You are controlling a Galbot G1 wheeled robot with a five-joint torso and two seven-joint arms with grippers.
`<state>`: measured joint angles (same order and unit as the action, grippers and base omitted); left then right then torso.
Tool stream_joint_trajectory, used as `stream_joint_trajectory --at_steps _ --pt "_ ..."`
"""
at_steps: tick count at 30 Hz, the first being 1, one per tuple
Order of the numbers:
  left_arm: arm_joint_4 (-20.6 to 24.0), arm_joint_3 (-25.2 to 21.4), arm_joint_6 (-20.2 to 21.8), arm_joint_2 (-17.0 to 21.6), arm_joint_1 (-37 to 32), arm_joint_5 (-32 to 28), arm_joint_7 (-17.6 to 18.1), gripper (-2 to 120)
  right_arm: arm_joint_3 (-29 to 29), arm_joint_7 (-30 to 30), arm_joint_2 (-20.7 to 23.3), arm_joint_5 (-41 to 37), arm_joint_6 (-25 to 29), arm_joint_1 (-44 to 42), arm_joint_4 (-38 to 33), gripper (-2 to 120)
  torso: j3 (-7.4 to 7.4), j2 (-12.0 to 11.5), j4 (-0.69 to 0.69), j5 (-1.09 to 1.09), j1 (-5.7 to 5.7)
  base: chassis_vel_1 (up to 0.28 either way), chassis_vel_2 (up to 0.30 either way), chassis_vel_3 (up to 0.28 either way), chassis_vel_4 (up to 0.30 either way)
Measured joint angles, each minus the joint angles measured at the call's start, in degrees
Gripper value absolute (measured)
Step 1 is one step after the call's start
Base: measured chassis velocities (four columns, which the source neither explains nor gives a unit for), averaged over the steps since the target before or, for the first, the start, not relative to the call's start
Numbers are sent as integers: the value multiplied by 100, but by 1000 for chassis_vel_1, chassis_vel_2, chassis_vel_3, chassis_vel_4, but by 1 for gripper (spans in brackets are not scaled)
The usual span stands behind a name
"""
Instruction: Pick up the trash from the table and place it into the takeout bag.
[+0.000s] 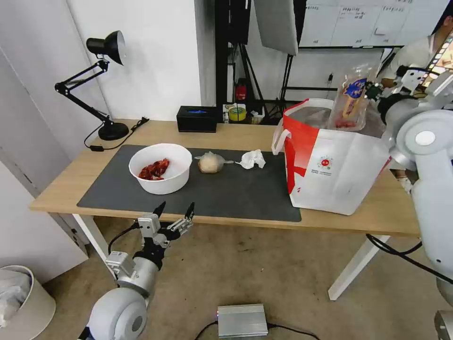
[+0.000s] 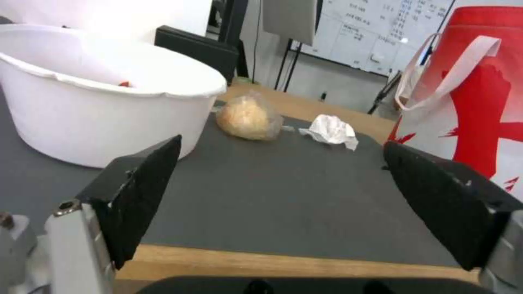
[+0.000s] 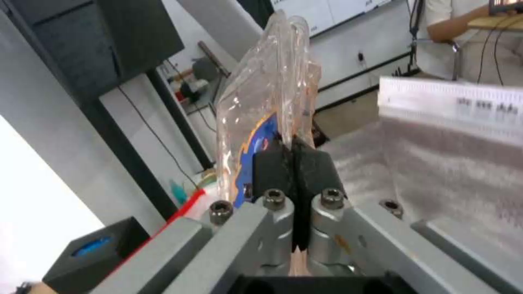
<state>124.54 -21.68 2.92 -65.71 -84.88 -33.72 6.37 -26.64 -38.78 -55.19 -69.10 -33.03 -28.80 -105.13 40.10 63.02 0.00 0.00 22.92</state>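
1. The tray (image 1: 351, 101) hangs over the open bag (image 1: 330, 165) at the tabletop's right end, pinched in the right gripper (image 3: 293, 153); the right wrist view shows the jaws closed on its edge.
2. The tray's contents are blurred.
3. Bowl (image 1: 160, 168), lump (image 1: 210, 163) and tissue (image 1: 251, 159) lie on the mat (image 1: 226, 193); the left gripper (image 1: 175, 211) waits open off the front edge.

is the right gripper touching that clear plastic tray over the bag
Touching. The right wrist view shows the right gripper shut on the tray, pinching its edge above the takeout bag.
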Motion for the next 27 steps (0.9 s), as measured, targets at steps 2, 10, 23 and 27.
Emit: stream_joint_trajectory --at_steps 2,10,23,27 --pt "5 -6 0 10 -6 -2 1 100 -14 -20 -29 3 0 -69 -38 0 0 0 0 0 0 0 0 0 0" --pt "-11 20 -3 14 11 -3 5 100 -31 -141 -102 -21 -32 -235 -152 0 0 0 0 0 0 0 0 0 0" --pt "-33 -12 -4 46 7 -23 15 100 -125 -130 -149 -32 -203 -429 -295 25 0 0 0 0 0 0 0 0 0" --pt "-39 -13 -3 42 15 -23 15 100 -141 -130 -149 -60 -207 -461 -348 42 0 0 0 0 0 0 0 0 0"
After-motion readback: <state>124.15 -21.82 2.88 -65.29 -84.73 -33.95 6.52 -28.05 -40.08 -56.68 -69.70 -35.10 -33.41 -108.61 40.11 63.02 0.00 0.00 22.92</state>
